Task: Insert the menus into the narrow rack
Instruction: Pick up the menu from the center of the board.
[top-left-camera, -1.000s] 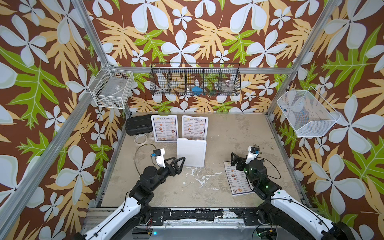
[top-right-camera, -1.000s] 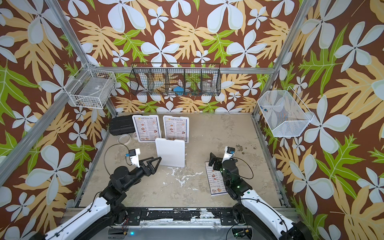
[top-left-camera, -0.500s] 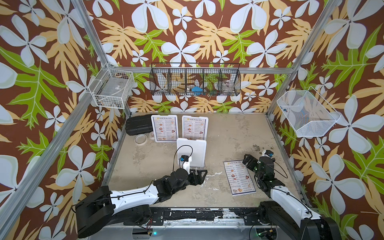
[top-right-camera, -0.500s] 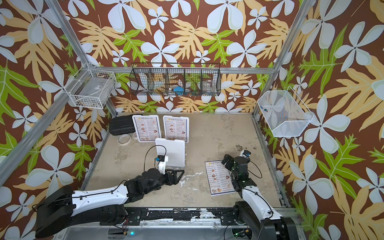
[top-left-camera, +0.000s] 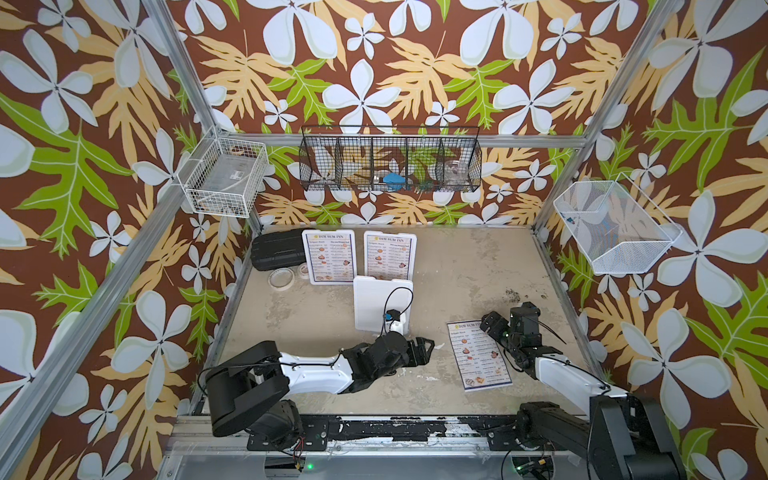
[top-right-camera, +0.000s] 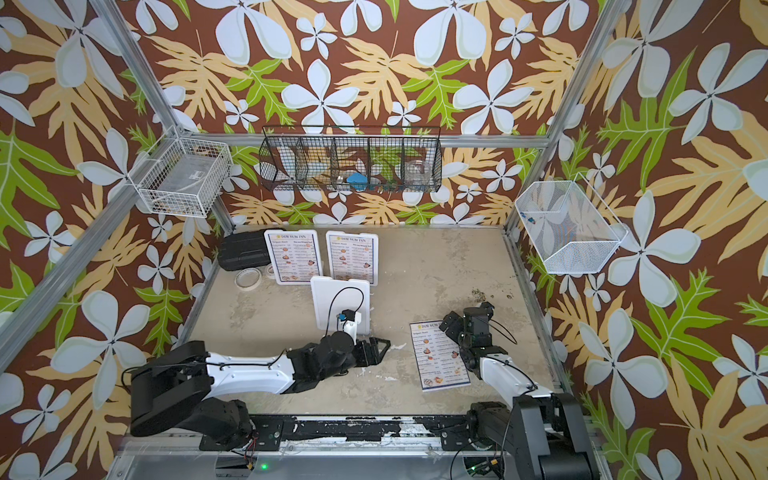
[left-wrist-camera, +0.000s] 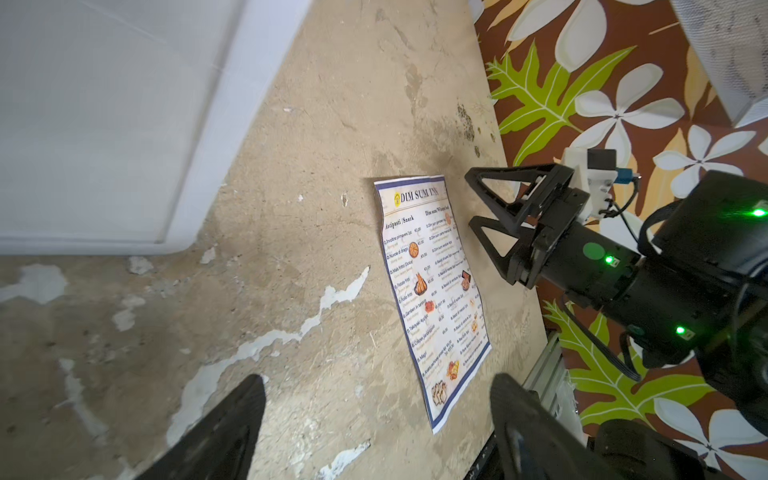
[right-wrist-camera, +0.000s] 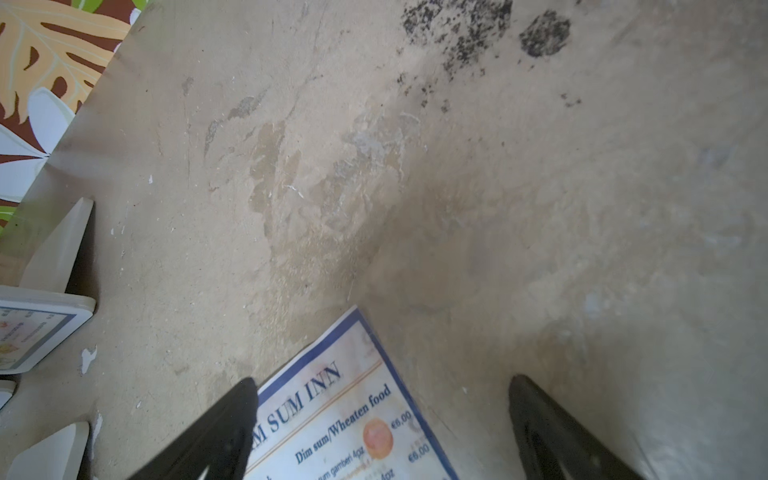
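Since a second ago both arms are swinging in toward the flat menu (top-left-camera: 478, 355) at 4 o'clock on the tabletop (top-left-camera: 457, 270). The left pincer (top-left-camera: 426, 350) and right pincer (top-left-camera: 490, 324) are gaping, empty. Two other menus (top-left-camera: 330, 256) (top-left-camera: 390, 257) are standing at 11 o'clock.

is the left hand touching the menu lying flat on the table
Apart. In both top views a strip of bare table shows between the left hand and the flat menu.

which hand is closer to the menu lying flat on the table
Right. The right hand is at the menu's heading-end corner; the left hand is off its other long edge, bare table between.
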